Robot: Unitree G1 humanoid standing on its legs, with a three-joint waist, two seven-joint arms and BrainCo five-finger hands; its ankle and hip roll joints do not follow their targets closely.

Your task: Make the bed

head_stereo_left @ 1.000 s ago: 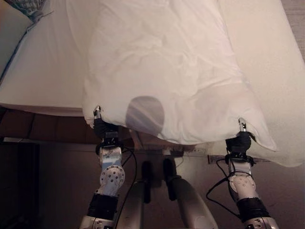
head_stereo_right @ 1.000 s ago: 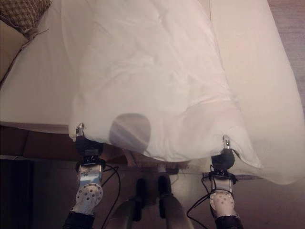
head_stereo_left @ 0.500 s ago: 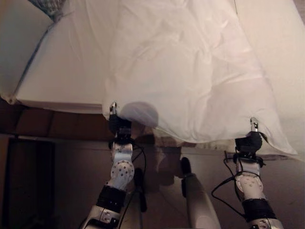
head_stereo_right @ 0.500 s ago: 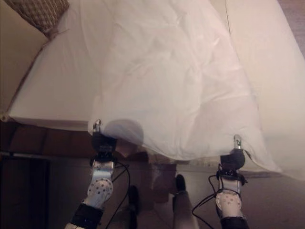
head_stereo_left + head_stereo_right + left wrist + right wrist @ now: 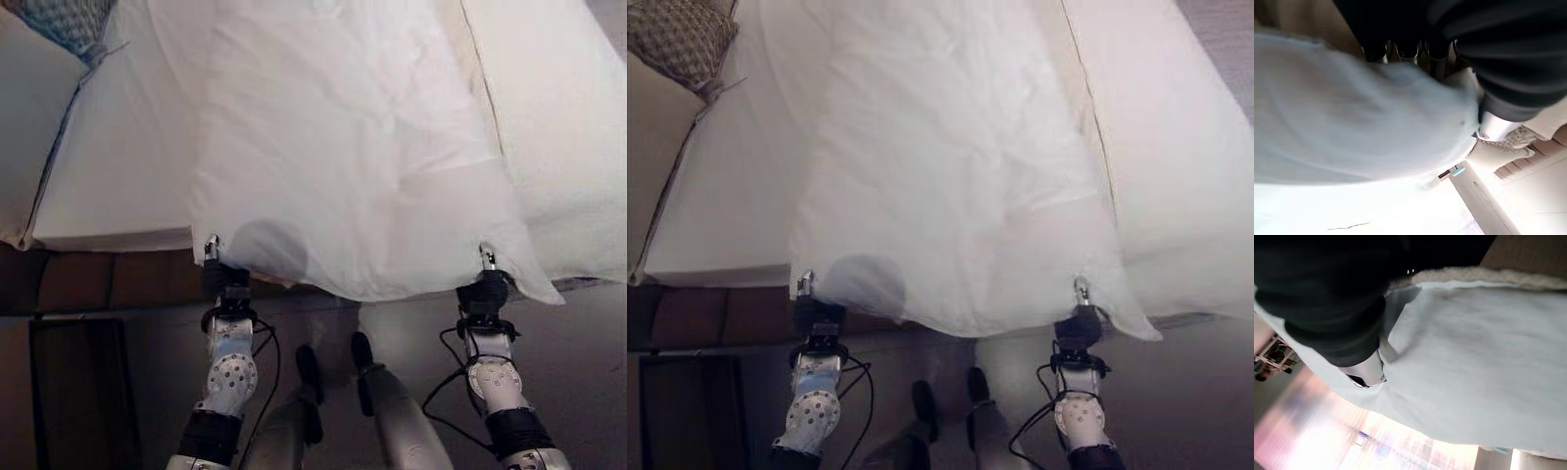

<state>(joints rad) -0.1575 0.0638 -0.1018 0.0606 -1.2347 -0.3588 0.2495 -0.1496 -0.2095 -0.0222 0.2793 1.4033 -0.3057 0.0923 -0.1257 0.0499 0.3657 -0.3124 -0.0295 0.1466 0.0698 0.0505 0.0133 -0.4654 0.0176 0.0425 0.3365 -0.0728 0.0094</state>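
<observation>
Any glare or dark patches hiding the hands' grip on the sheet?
Left wrist view: glare whites out the room past the sheet, but the left hand thumb pinching it is readable. Right wrist view: similar glare past the sheet, and the right hand thumb shows on it. Eye views: a round dark shadow on the duvet beside the left hand, floor dim.

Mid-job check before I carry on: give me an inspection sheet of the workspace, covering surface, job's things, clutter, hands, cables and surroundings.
Surface: bed with a white fitted sheet, its near edge facing the robot.
Job's things: white duvet spread down the bed, its near edge lifted off the foot and hanging between the two hands.
Clutter: patterned cushion at the bed's far left corner.
Hands: left hand pinches the duvet's near left corner; right hand pinches the near right corner.
Cables: nothing seen apart from the robot's own.
Surroundings: dark wooden bed base under the mattress; pale floor on the right.
</observation>
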